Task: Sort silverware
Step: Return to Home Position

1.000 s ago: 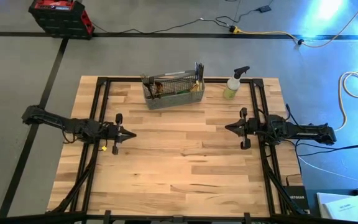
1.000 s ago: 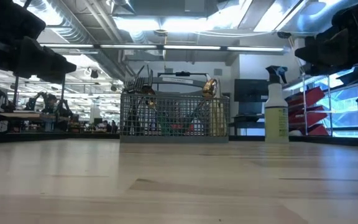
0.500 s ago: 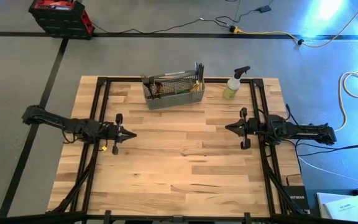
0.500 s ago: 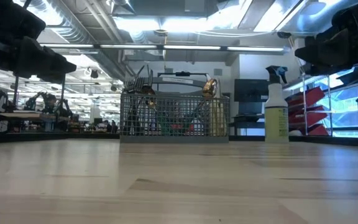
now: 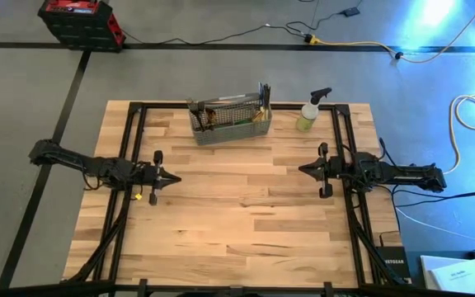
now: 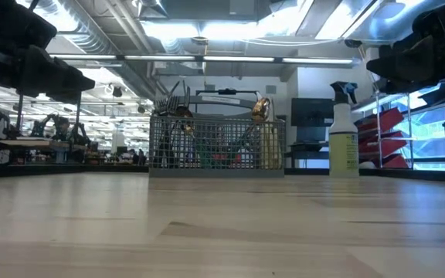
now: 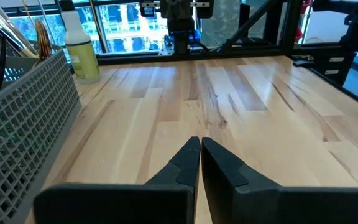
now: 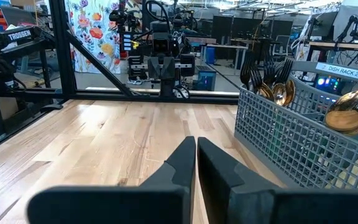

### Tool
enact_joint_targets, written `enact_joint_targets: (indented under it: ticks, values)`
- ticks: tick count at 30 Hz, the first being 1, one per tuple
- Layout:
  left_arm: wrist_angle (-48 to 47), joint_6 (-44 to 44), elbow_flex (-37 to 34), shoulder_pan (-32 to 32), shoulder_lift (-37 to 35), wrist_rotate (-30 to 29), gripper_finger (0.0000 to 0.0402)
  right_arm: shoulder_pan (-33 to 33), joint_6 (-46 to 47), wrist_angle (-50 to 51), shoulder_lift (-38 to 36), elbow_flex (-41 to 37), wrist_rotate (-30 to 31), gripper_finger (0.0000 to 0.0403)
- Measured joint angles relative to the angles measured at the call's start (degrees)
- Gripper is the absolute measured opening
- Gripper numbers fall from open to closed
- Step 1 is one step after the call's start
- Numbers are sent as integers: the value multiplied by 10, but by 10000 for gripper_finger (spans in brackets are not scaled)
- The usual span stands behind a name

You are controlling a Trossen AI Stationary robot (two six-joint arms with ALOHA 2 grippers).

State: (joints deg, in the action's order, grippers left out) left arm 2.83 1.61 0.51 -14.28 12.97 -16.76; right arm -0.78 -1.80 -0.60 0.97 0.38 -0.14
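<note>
The silverware (image 5: pixel 221 115) stands in a grey wire-mesh caddy (image 5: pixel 229 125) near the table's far edge, gold heads poking up above its rim (image 6: pixel 260 108), (image 8: pixel 350 111). My left gripper (image 5: pixel 174 176) hovers at the table's left side, shut and holding nothing, its tips (image 7: pixel 200 146) pointing toward the middle. My right gripper (image 5: pixel 302 170) hovers at the right side, shut and holding nothing (image 8: pixel 196 144), facing the left one. Both are well clear of the caddy.
A yellow-green spray bottle (image 5: pixel 308 114) stands right of the caddy at the far edge. Black frame rails (image 5: pixel 130 140) run along the table's left and right sides. Bare wood (image 5: pixel 237 214) spreads between the grippers and toward the near edge.
</note>
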Motion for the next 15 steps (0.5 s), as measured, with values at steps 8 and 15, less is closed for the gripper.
enact_joint_targets:
  ticks: [8,15]
  values:
    - [0,-2,0,0,0,0,0,0,21,-7,0,0,33,1]
    - [0,-1,0,0,0,0,0,0,44,-23,0,0,139,1]
